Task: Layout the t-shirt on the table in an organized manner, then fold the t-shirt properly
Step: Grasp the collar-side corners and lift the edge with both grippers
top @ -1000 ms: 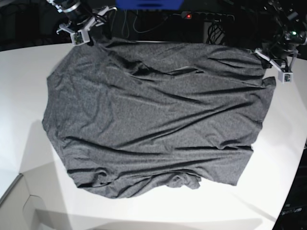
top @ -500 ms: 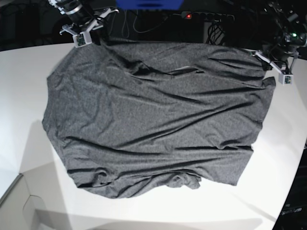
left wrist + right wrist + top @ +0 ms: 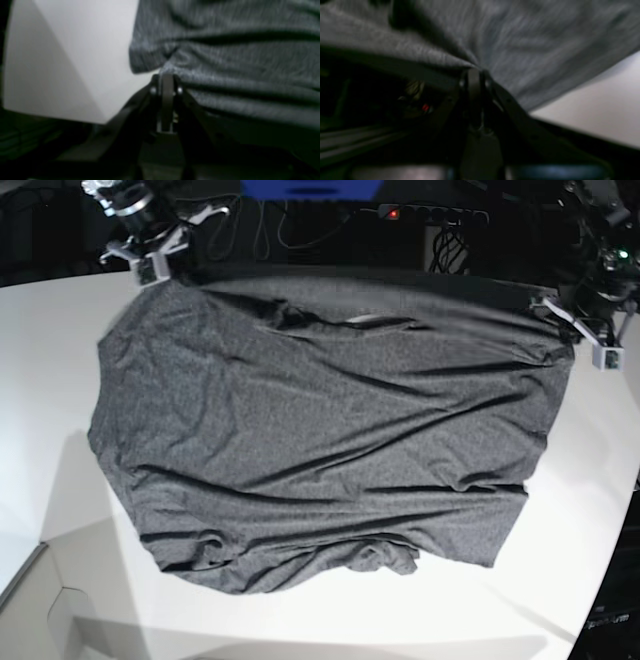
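Gripping the far hem at two corners, we hold the dark heather-grey, soft knit t-shirt (image 3: 320, 430) spread across the large, smooth white table (image 3: 60, 380). Our left gripper (image 3: 167, 75) has its jaws pressed together on a pinch of the shirt's edge; in the left wrist view the grey cloth bunches directly at the jaw tips and stretches away beyond and to one side of them, with bare white tabletop on the other side. Our right gripper (image 3: 474, 71) is likewise clamped on the fabric: in its wrist view, creases fan outward from the closed jaw tips, which suggests the cloth is under tension there.

In the base view, each gripper sits at one end of the shirt's far edge, and the hem runs nearly straight between the two sets of jaws. We judge that this is the reason for the two-corner hold: pulling the corners apart and away draws the edge taut and flattens the body. Most of the shirt lies on the table ahead of the jaws, with diagonal wrinkles across the middle. The edge farthest from the jaws is rumpled and partly folded under, so we judge the laying-out is not finished and folding has not begun.
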Controlling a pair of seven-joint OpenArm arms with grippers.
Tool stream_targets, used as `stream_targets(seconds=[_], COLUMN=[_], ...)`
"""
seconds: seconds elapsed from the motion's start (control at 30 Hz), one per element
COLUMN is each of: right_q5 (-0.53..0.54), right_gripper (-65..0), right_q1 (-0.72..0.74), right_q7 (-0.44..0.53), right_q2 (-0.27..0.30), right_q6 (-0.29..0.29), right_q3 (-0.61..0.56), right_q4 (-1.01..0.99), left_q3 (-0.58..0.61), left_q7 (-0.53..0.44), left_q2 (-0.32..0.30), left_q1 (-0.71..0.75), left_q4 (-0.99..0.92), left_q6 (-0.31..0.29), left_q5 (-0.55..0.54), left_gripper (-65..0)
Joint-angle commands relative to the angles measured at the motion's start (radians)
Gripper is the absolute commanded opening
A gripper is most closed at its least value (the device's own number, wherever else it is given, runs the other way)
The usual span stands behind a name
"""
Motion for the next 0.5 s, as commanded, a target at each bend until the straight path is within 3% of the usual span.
stream_targets(seconds=[0.0, 0.27, 0.47], right_q5=[0.014, 0.014, 0.014], right_gripper=[-65.0, -65.0, -65.0], right_q1=[-0.009, -0.023, -0.022], right_q7=[0.025, 0.025, 0.026], right_q2=[0.001, 0.003, 0.020], right_q6=[0.003, 0.003, 0.003], right_q3=[0.009, 0.000, -0.020], right_q4=[0.034, 0.099, 0.110], left_q3=[-0.008, -0.008, -0.054], left_q7=[-0.015, -0.015, -0.015], left_q2=[-0.014, -0.015, -0.049], left_q1=[0.002, 0.006, -0.009], left_q4=[0.031, 0.108, 0.109], left_q6=[-0.002, -0.002, -0.002], left_q5=[-0.006, 0.001, -0.006], left_gripper=[-65.0, -65.0, -65.0])
